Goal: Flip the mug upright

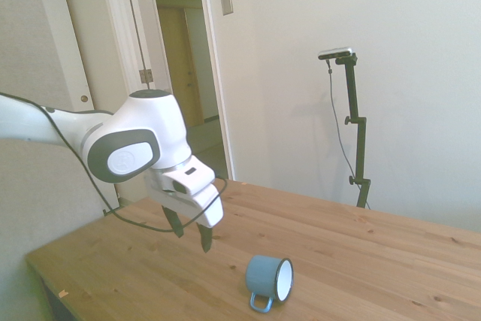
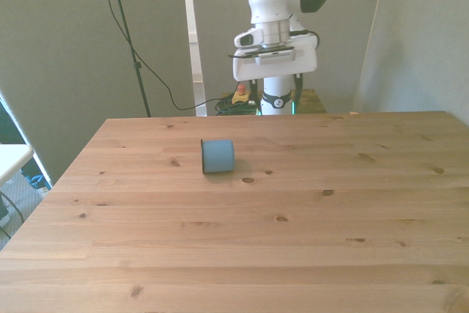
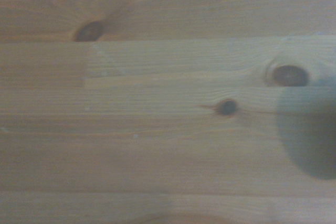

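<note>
— Lying on its side, the mug [image 1: 269, 280] rests on the wooden table [image 1: 361, 261], well apart from the gripper [image 1: 191, 234]. In the side view its open mouth and white interior face away from the fingers [image 1: 206, 239], and the loop handle [image 1: 261, 304] sits low, against the tabletop. Where do the fingers stand?

— Spread apart and empty, hanging above the table with nothing between them. The front view shows the mug [image 2: 217, 155] only as a light-blue barrel, off to one side of the gripper [image 2: 274, 100] and closer to the camera than the fingertips. The wrist view shows only bare wood with dark knots [image 3: 227, 107]; the mug is not in it.

— How do you think it handles?

— It looks like thin enamelled metal, so probably light, rigid and smooth. I expect it to roll on its round wall if nudged, and the glossy coat may slip under a weak pinch. It should not crush, though enamel can chip if dropped.

— So where would you take hold?

— On the rim, I think: one finger inside the mouth, the other on the outer wall, away from the handle. Pinching across the barrel also looks feasible, since the body seems no wider than the spread fingers. Lifting by the rim should let it swing upright.
</note>
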`<state>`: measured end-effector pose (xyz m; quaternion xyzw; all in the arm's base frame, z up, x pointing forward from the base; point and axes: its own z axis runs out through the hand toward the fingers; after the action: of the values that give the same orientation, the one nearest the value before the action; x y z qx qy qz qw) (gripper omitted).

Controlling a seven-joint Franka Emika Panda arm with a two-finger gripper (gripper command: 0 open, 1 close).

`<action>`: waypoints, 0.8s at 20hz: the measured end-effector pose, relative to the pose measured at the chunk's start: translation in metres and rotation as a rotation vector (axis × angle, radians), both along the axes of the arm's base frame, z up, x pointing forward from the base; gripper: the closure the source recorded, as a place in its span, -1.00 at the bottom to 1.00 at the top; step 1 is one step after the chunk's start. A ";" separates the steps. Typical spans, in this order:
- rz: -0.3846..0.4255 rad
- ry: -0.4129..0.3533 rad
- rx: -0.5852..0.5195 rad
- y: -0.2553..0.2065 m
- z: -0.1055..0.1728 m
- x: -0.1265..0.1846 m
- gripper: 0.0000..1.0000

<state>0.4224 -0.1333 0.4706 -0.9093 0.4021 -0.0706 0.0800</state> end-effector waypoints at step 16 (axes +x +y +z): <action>-0.003 0.009 -0.023 -0.147 -0.012 0.061 -1.00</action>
<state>0.4838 -0.2801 0.4583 -0.9099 0.4031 -0.0710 0.0676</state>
